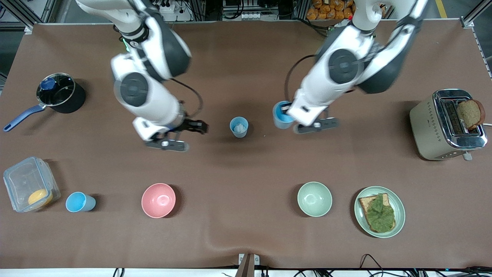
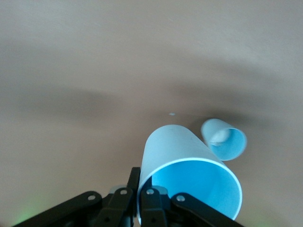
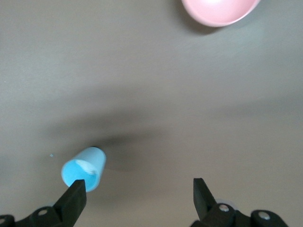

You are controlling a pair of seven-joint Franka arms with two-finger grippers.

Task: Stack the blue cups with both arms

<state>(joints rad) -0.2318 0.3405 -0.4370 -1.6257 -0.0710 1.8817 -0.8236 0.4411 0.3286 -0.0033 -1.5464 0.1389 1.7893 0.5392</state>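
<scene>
A pale-inside blue cup [image 1: 239,127] stands upright at the table's middle; it also shows in the left wrist view [image 2: 223,138] and the right wrist view [image 3: 84,169]. My left gripper [image 1: 287,111] [image 2: 141,177] is shut on the rim of a brighter blue cup [image 1: 281,115] [image 2: 189,184], held tilted over the table beside the pale cup, toward the left arm's end. My right gripper [image 1: 198,127] [image 3: 137,189] is open and empty, beside the pale cup toward the right arm's end. A third blue cup [image 1: 78,202] stands next to the plastic container.
A pink bowl [image 1: 158,200] [image 3: 220,9] and a green bowl [image 1: 314,199] sit nearer the front camera. A plate with toast and lettuce [image 1: 379,211], a toaster [image 1: 447,125], a lidded pot [image 1: 59,93] and a plastic container [image 1: 29,184] stand toward the table's ends.
</scene>
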